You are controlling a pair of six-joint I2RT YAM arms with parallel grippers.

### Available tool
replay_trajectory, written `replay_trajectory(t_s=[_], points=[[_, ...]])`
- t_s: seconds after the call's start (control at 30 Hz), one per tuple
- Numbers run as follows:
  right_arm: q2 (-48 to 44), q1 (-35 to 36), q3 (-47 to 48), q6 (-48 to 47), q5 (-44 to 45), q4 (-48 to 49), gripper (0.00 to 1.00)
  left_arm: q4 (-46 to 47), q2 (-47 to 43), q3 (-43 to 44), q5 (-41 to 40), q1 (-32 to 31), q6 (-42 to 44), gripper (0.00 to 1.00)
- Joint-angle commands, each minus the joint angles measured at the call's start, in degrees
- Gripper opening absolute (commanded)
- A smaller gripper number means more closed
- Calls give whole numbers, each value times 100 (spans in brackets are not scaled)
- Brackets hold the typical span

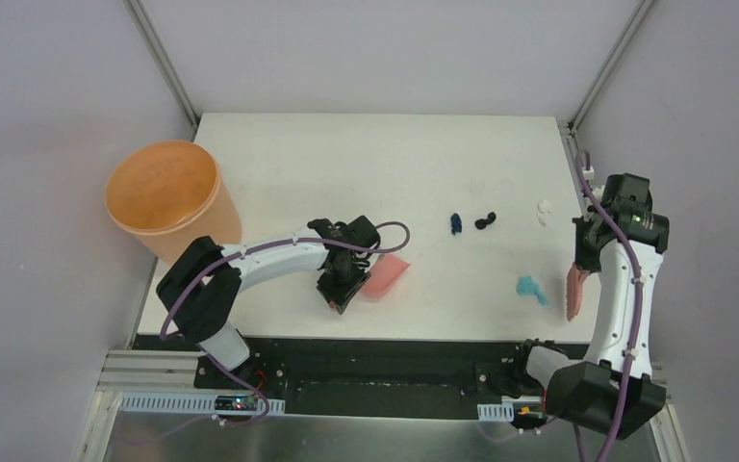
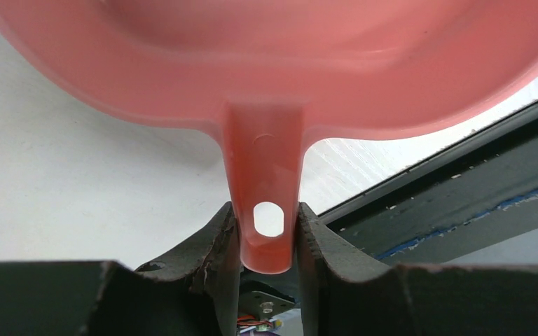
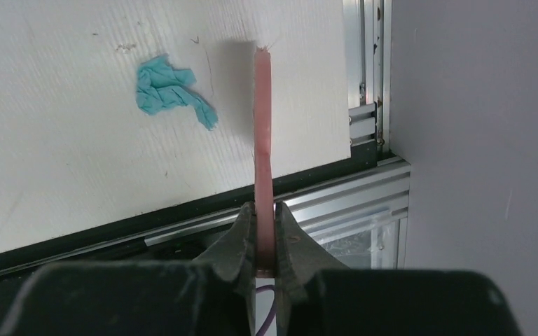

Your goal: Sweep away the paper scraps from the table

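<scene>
My left gripper is shut on the handle of the pink dustpan, which rests near the table's front edge, left of centre. My right gripper is shut on the pink hand brush, seen edge-on with its tip down near the table's right front corner. A teal paper scrap lies just left of the brush tip. Further back lie a dark blue scrap, a black one and a white one near the right edge.
A big orange bucket stands on the table, at its left edge. Metal frame posts rise at the back corners. A black front edge and an aluminium rail border the table near the brush.
</scene>
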Motion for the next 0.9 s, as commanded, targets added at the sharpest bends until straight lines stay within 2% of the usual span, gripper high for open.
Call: replay_trajectory(t_s=[0.0, 0.27, 0.43, 0.57, 0.73, 0.87], points=[[213, -75, -57, 245, 25, -11, 0, -51, 127, 107, -210, -81, -30, 13], [925, 45, 147, 859, -1830, -6, 0, -4, 266, 101, -240, -129, -92, 27], [1499, 621, 372, 1456, -2778, 191, 0, 96, 185, 53, -575, -397, -251, 39], [1674, 894, 496, 1727, -3365, 438, 0, 207, 59, -12, -806, -564, -346, 41], [1413, 873, 710, 1659, -3197, 494, 0, 226, -22, -20, -1049, -709, -423, 35], [1143, 810, 999, 1322, -2666, 323, 0, 171, -59, 63, -1111, -743, -456, 15]])
